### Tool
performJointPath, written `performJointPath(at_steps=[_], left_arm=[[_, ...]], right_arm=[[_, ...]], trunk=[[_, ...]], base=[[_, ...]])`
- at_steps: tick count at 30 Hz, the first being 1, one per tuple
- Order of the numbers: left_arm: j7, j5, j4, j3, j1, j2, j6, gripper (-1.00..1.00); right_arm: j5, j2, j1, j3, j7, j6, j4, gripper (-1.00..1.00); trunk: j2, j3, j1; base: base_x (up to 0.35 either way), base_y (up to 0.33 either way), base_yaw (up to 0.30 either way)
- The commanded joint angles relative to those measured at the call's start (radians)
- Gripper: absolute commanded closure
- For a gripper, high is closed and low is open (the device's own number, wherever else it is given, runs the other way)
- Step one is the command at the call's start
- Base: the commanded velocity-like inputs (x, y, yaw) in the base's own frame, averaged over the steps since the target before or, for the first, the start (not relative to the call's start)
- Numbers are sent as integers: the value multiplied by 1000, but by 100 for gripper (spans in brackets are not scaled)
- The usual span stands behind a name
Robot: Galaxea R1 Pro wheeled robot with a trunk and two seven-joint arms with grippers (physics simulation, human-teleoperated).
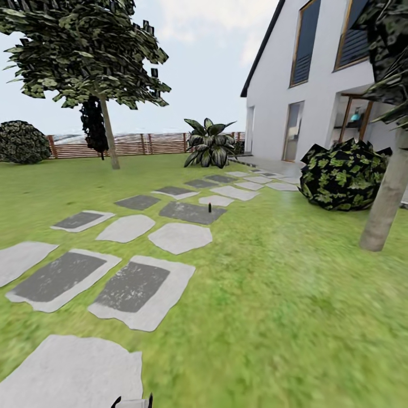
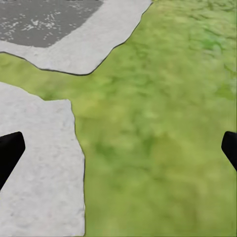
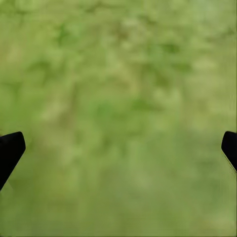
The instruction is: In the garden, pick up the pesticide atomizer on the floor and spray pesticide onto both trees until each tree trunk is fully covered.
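Far ahead in the head view, a tiny black upright object that looks like the pesticide atomizer (image 1: 209, 207) stands at the edge of a dark paving slab. One tree has its trunk (image 1: 110, 137) at the back left by the fence. The other tree trunk (image 1: 387, 198) rises close by on the right. I cannot make out any pesticide on the bark from here. My left gripper (image 2: 118, 153) hangs open over grass beside a pale slab. My right gripper (image 3: 118, 153) is open over bare grass. Both are empty.
Grey stepping stones (image 1: 139, 289) run from the near left toward the white house (image 1: 272, 96). A dark leafy bush (image 1: 343, 173) sits beside the right trunk, and a broad-leaved plant (image 1: 209, 144) stands near the wooden fence (image 1: 141, 144). Grass (image 1: 283, 294) stretches between me and the atomizer.
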Motion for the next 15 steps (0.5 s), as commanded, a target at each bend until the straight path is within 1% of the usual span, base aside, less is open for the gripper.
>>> performJointPath(at_steps=[1, 15], left_arm=[[0, 4, 1, 0, -1, 0, -3, -100], [0, 3, 1, 0, -1, -1, -3, -100]], right_arm=[[-1, 0, -1, -2, 2, -3, 1, -100], [-1, 0, -1, -2, 2, -3, 1, -100]], trunk=[[0, -1, 0], [0, -1, 0]], base=[[327, 0, 0], [327, 0, 0]])
